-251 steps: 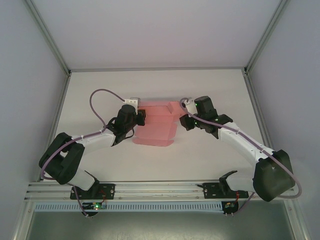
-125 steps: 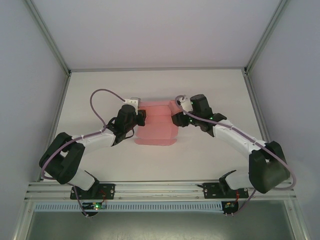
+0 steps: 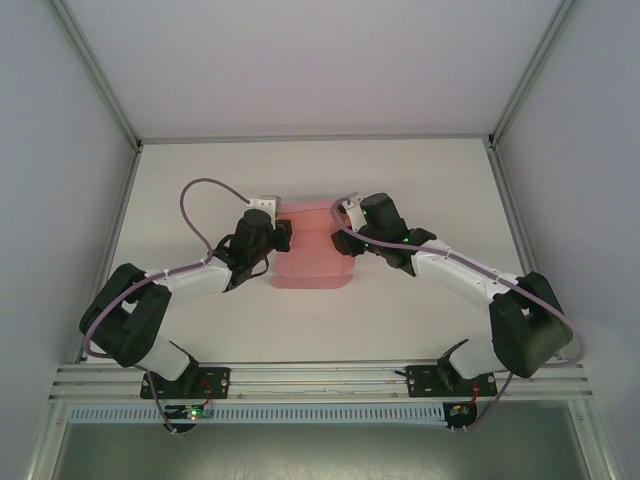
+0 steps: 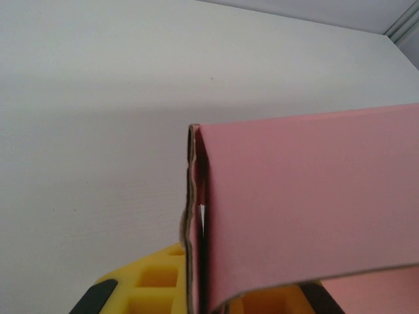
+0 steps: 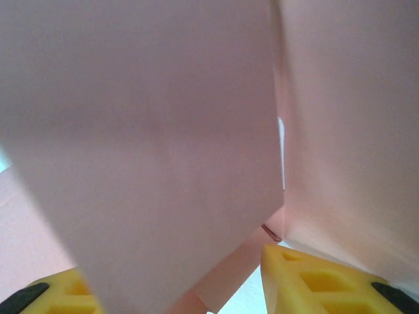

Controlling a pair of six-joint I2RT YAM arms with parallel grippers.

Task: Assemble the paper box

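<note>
The pink paper box point(image 3: 312, 255) lies partly folded in the middle of the table, between the two arms. My left gripper point(image 3: 283, 236) is shut on its left side. In the left wrist view the doubled card edge point(image 4: 196, 216) stands upright, pinched between the yellow fingers point(image 4: 147, 284) of that gripper point(image 4: 203, 291). My right gripper point(image 3: 345, 240) is pressed against the box's right side and stands open. In the right wrist view a large pink flap point(image 5: 150, 144) hangs between the spread yellow fingers point(image 5: 321, 281), with a gap beside the right one.
The white table point(image 3: 430, 180) runs to metal frame rails at the back and sides. Purple cables loop above both wrists. Bare table surface point(image 4: 98, 98) lies to the left of the box.
The right arm has moved left onto the box's right side and its jaws have spread. The raised right flap is now covered by that gripper. The left arm has held still.
</note>
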